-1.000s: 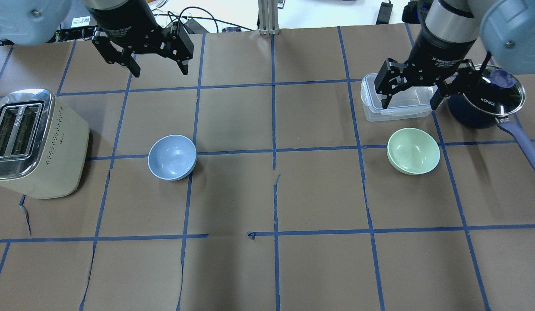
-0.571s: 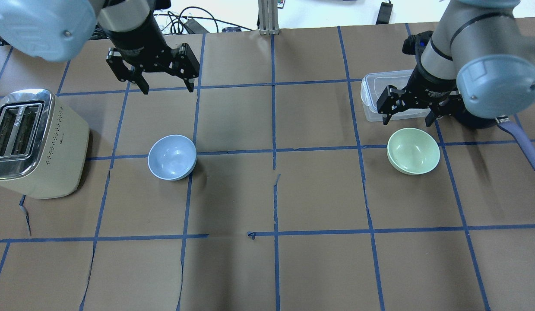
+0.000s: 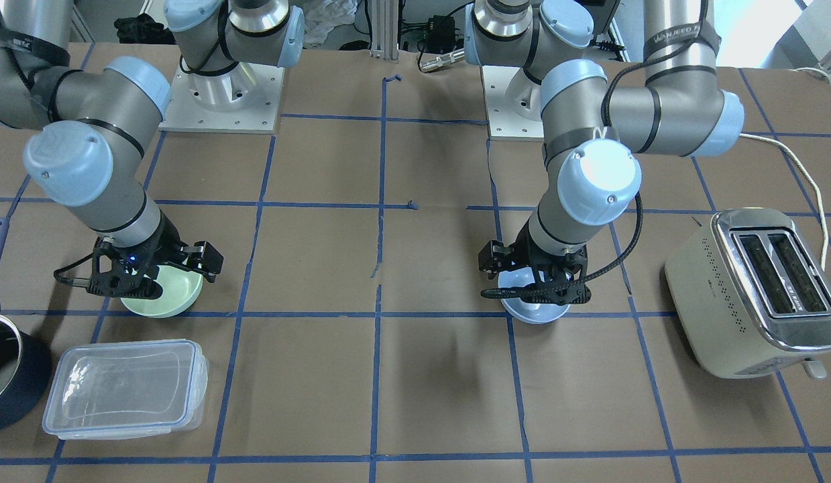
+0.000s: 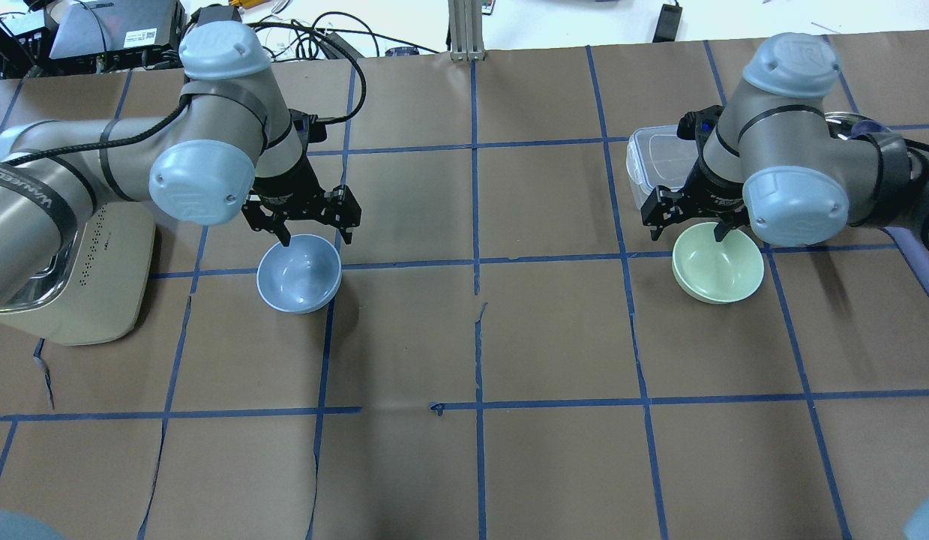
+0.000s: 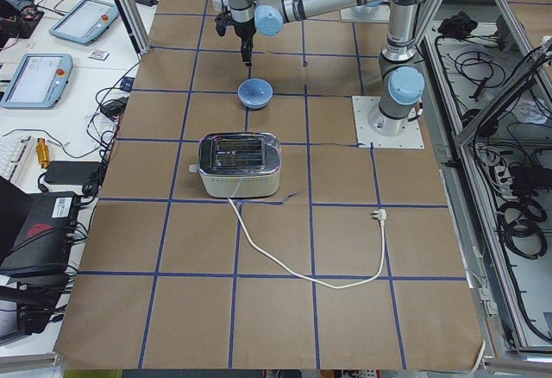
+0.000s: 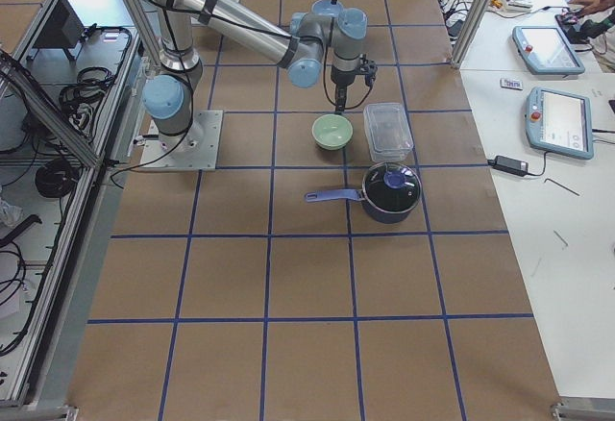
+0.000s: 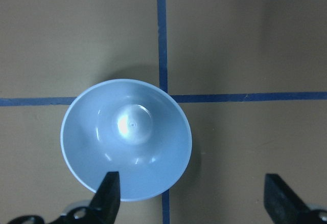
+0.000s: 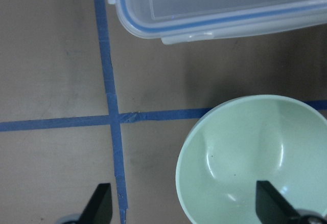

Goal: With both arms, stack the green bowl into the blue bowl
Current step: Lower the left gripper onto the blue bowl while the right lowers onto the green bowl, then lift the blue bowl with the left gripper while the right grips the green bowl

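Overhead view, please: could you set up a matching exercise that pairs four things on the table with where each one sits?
Things:
1. green bowl
2. blue bowl
3. toaster
4. clear box

Places:
A. farthest to the robot's left
B. below the open right gripper
C. beside the dark pot
D. below the open left gripper

Pairs: 1-B, 2-D, 3-A, 4-C

A robotics lab: teach pendants (image 6: 562, 123) (blue-edged), loose cables (image 5: 517, 223), aluminium framing (image 4: 461, 30), tape-gridded table (image 4: 554, 337).
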Action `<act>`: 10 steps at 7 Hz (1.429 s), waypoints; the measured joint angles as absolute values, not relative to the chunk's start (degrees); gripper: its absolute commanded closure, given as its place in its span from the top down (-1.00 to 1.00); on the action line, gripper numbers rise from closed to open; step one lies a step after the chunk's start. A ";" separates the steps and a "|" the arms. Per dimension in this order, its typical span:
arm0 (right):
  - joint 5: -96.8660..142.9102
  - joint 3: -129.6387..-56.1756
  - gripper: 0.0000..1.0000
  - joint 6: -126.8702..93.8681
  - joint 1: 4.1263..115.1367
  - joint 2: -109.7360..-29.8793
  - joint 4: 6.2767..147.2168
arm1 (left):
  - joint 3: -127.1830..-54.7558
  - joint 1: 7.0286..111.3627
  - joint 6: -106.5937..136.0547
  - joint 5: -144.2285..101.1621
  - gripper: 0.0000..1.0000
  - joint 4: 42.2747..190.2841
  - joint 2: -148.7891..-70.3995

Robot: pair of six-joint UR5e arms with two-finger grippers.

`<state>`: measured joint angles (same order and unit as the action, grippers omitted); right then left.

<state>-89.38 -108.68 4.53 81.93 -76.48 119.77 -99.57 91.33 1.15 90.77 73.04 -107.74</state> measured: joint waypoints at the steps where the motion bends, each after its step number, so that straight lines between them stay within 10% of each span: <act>1: -89.43 -108.76 1.00 4.79 81.89 -75.19 120.57 | -100.31 91.23 1.20 90.73 0.95 72.48 -109.97; 2: -89.48 -108.78 1.00 5.34 81.83 -74.03 121.32 | -100.94 91.24 1.29 90.69 0.55 72.29 -111.34; 4: -89.51 -108.86 1.00 6.22 81.63 -71.52 122.84 | -102.19 91.42 1.14 90.60 -0.99 72.03 -112.85; 6: -89.55 -109.59 0.76 6.32 81.57 -70.49 124.33 | -102.60 91.70 0.53 90.52 -1.00 71.85 -113.24; 9: -89.79 -110.51 -0.99 6.42 81.51 -69.36 127.51 | -101.73 92.06 -0.64 90.55 -1.00 70.89 -112.55; 10: -90.45 -110.52 -1.00 6.35 81.49 -69.32 127.52 | -101.08 92.65 -1.08 90.52 -1.00 70.88 -111.61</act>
<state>-90.45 -110.52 6.35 81.49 -69.32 127.52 -101.08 92.65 -1.08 90.52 70.88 -111.61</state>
